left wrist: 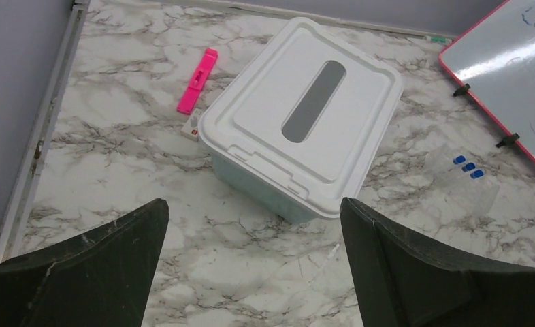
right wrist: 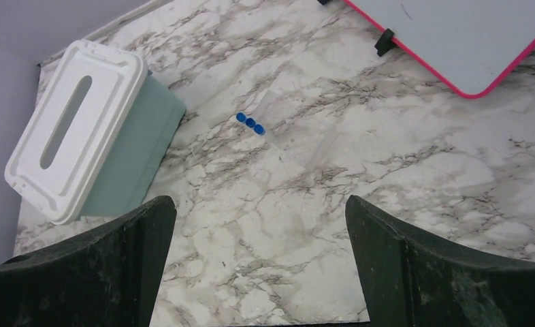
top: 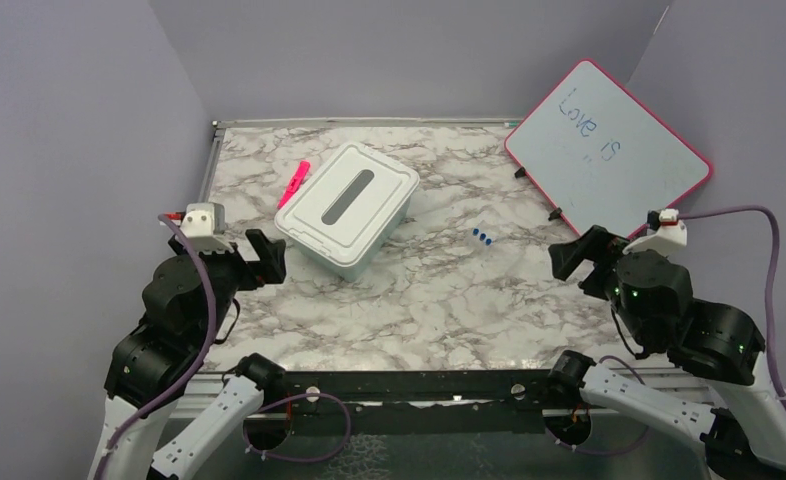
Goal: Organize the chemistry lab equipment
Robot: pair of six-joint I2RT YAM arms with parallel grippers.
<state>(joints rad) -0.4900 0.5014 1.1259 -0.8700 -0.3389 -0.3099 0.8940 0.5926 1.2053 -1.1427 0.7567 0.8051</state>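
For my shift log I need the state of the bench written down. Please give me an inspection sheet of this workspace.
Surface: marble-pattern table; no spill seen.
Job's things: three blue-capped pieces lie in a row to the right of the white bin, apart from it. Its slotted lid is on and its contents are hidden. A thin clear piece also lies in front of the bin.
Clutter: flat pink tool with a slider lies left of the bin; pink-framed whiteboard with writing stands at the back right.
Claws: left claw and right claw are both open and empty, above the table.
Cables: a purple cable runs along the left arm and another along the right arm; neither touches the things.
Surroundings: plain walls; nothing else seen.
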